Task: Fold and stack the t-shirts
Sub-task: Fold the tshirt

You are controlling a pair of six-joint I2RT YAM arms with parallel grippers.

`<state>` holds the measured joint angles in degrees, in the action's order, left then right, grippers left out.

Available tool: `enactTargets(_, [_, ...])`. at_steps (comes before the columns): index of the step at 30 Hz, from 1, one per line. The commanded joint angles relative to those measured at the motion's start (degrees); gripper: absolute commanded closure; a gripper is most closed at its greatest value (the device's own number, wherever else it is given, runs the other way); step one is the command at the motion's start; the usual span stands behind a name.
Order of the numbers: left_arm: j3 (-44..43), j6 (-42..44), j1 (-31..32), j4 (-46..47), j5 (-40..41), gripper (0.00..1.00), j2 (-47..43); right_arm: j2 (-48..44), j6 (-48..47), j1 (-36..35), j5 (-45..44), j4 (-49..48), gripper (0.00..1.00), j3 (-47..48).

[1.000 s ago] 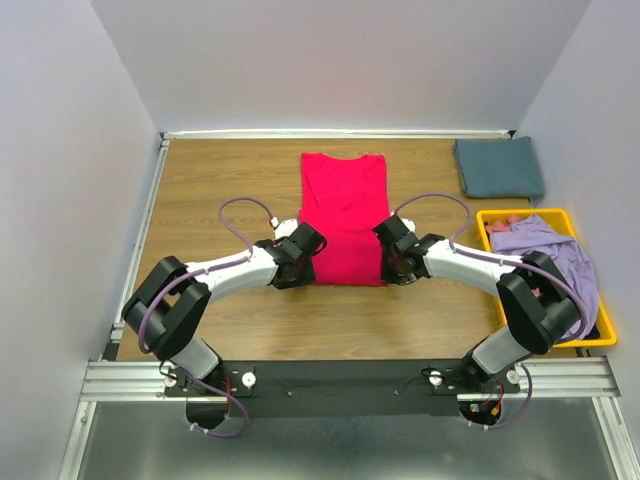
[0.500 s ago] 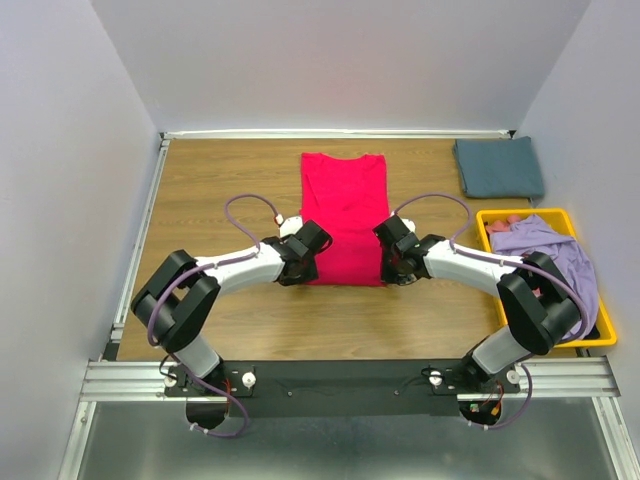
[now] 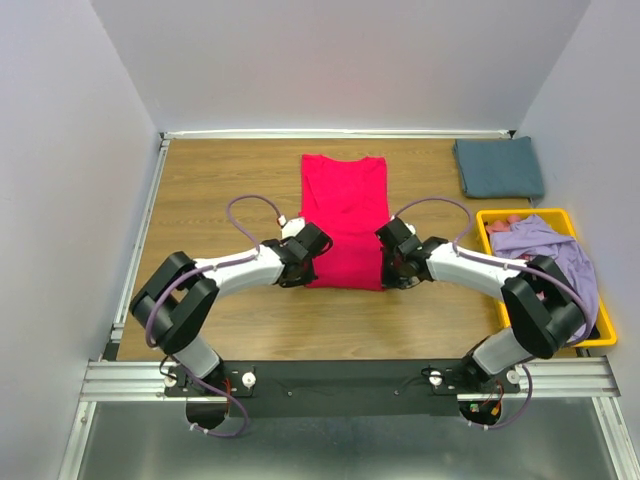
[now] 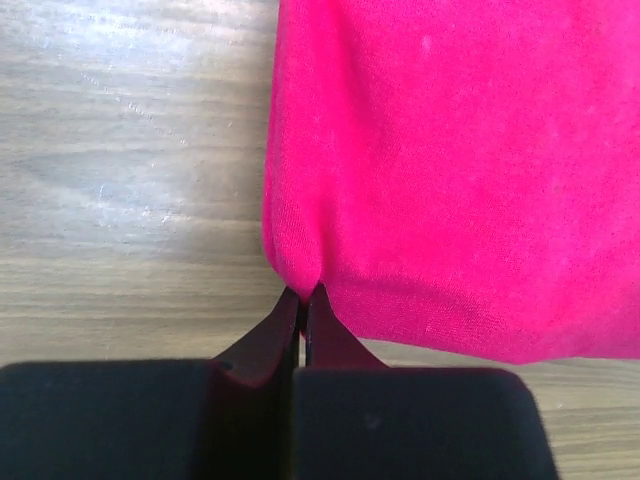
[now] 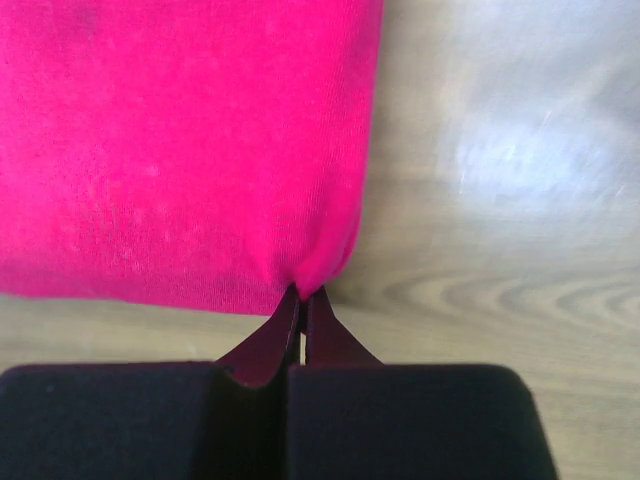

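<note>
Left wrist view: my left jaws have just closed on a near corner of the crimson shirt (image 4: pixel 450 180); my right jaws already pinch the other, so folding can probably start.

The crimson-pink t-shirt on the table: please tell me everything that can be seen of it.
The crimson-pink t-shirt is plain soft knit cloth, folded into a long narrow rectangle, neckline at the far end. It lies flat on the wooden table. The left gripper is shut on its near left corner, the right gripper on its near right corner; the cloth puckers at both pinches.
</note>
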<state>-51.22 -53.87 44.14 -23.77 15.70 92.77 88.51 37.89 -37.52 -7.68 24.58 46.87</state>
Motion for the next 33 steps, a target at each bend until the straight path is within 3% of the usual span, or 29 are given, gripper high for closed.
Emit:
enactTargets(1, [4.02,2.88,1.73,-10.67,-2.25,1.0,-3.97,-2.54,-0.09,-1.15,8.97,9.16,0.99,-3.19])
enactTargets(3, [4.29,4.03,2.88,-16.55,-2.61,1.0,-7.15,-6.49,-0.62,-1.59,11.1,15.13,0.99,-3.1])
enactTargets(10, [5.08,4.65,10.42,-32.37,-19.72,1.0,-26.02,-18.36,-1.33,-1.59,19.36,32.53,0.99,2.69])
enactTargets(15, [1.31,4.11,10.36,-35.82,-26.08,1.0,-33.88,-19.43,-2.29,-1.68,18.5,41.42,0.99,11.36])
enactTargets(22, [-4.06,16.06,-5.89,-28.79,-24.68,1.0,-28.97,-7.84,-5.37,-0.28,-4.08,39.33,0.99,32.45])
enactTargets(28, [-7.13,21.16,-16.78,-22.13,-24.13,1.0,-24.66,1.56,-8.79,2.62,-2.69,31.94,0.99,42.15])
enactTargets(33, [-10.03,24.07,-21.19,-18.25,-24.32,1.0,-21.32,7.11,-11.34,4.02,-0.93,29.65,0.99,49.79])
